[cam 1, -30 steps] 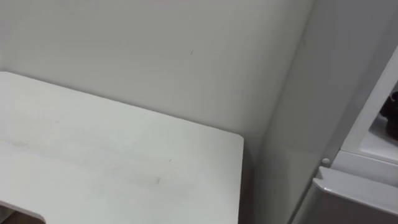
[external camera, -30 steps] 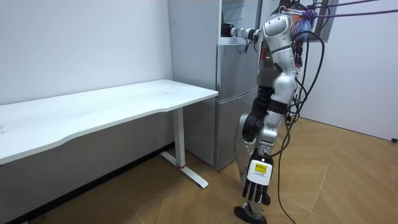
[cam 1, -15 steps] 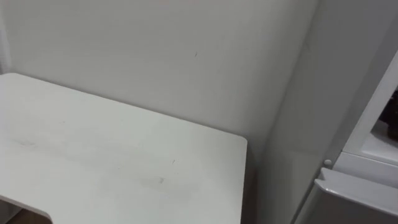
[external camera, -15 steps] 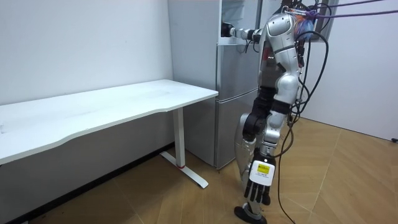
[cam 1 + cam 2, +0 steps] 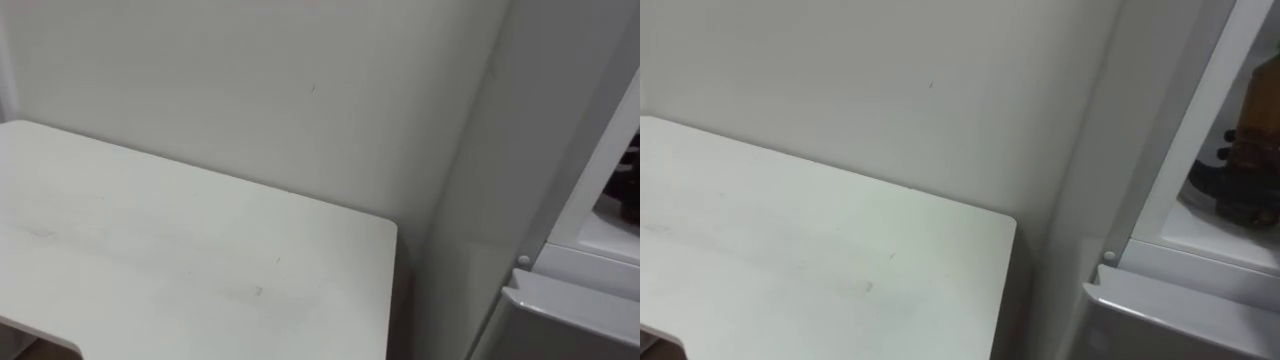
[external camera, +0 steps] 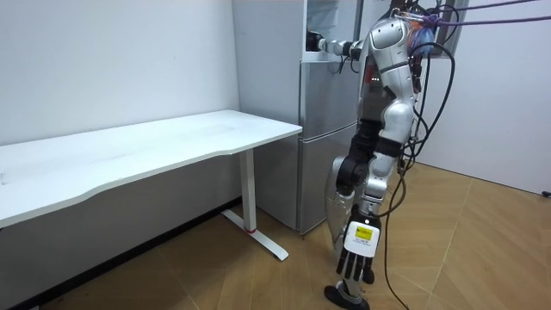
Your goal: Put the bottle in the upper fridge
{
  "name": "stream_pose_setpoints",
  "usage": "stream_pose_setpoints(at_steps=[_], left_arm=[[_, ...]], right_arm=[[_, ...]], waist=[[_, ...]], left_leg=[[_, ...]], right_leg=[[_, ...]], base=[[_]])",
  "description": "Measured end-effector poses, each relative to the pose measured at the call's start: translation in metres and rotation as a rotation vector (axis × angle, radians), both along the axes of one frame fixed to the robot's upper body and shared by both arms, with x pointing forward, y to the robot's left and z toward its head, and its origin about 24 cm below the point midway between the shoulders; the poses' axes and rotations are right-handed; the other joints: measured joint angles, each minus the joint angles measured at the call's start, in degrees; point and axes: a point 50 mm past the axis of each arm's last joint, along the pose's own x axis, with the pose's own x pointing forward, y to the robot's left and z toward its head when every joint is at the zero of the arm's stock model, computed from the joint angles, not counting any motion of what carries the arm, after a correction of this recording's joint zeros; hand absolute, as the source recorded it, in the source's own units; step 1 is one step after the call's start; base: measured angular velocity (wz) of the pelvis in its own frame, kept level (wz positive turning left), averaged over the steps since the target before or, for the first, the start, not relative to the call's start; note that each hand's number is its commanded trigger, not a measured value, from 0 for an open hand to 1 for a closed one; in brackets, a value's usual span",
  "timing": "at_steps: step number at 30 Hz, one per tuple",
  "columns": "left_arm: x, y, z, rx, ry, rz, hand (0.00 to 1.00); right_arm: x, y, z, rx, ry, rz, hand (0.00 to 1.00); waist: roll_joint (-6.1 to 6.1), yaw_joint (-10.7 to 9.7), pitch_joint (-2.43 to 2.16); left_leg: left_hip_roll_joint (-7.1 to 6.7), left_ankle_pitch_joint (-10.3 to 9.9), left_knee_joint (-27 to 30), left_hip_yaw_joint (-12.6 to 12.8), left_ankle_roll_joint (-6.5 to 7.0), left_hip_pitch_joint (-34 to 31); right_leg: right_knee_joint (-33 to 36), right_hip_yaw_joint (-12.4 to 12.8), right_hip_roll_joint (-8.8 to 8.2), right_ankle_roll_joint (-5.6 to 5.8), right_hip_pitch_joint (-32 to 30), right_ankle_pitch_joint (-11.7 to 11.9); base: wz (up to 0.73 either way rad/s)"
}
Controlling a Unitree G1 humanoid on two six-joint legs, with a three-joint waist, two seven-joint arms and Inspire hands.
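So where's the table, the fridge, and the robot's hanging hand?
White table (image 6: 172, 142): room view, on its bare top.
Fridge (image 6: 323, 129): room view, on its lower door.
Left hand (image 6: 355, 261): room view, on the middle of the hand, fingers hanging relaxed.

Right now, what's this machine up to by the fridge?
The robot stands at the fridge, beside a white table. Its right hand reaches into the open upper compartment, next to a brownish thing that may be the bottle; whether it grips it I cannot tell. Its left hand hangs open at its side.
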Motion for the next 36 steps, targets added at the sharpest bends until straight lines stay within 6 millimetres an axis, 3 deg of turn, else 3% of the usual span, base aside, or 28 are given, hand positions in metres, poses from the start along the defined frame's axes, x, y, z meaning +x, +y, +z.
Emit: stream_pose_setpoints(at_steps=[13, 16, 21, 25, 36], left_arm=[[0.02, -0.001, -0.003, -0.002, -0.03, -0.024, 0.0], [0.023, -0.001, -0.003, 0.007, -0.038, -0.027, 0.0], [0.025, 0.003, -0.001, 0.023, -0.043, -0.034, 0.0], [0.028, 0.005, 0.001, 0.03, -0.052, -0.045, 0.0], [0.03, 0.005, 0.001, 0.015, -0.055, -0.068, 0.0]], right_arm=[[0.0, 0.0, 0.001, 0.019, -0.016, 0.03, 0.0], [0.0, 0.004, 0.003, -0.063, -0.002, 0.03, 0.0], [0.0, 0.01, 0.001, -0.231, 0.062, 0.003, 0.0], [-0.001, 0.015, 0.0, -0.357, 0.1, 0.004, 0.0], [-0.005, 0.018, -0.006, -0.401, 0.137, 0.0, 0.0]], waist=[[0.67, -0.99, -0.14], [0.54, -1.02, -0.22], [-0.35, -1.13, -0.84], [-0.78, -1.17, -1.05], [-1.08, -1.42, -0.9]], left_leg=[[-0.04, -0.02, 0.23, -0.23, -0.04, -0.04], [-0.02, -0.02, 0.17, 0.02, -0.04, -0.06], [-0.01, -0.02, 0.16, 0.29, -0.04, -0.03], [-0.04, -0.02, 0.18, 0.29, -0.04, 0.02], [-0.05, -0.07, 0.05, 0.09, 0.0, 0.92]], right_leg=[[0.12, -0.36, -0.16, -0.01, 0.27, 0.01], [0.14, -0.32, -0.15, -0.01, 0.06, 0.01], [0.09, -0.46, -0.09, -0.02, 0.07, 0.02], [0.11, -0.38, -0.12, -0.01, 0.16, 0.02], [0.11, -0.52, -0.21, 0.0, 1.02, 0.03]], base=[[0.01], [-0.05], [0.0], [0.0], [0.0]])
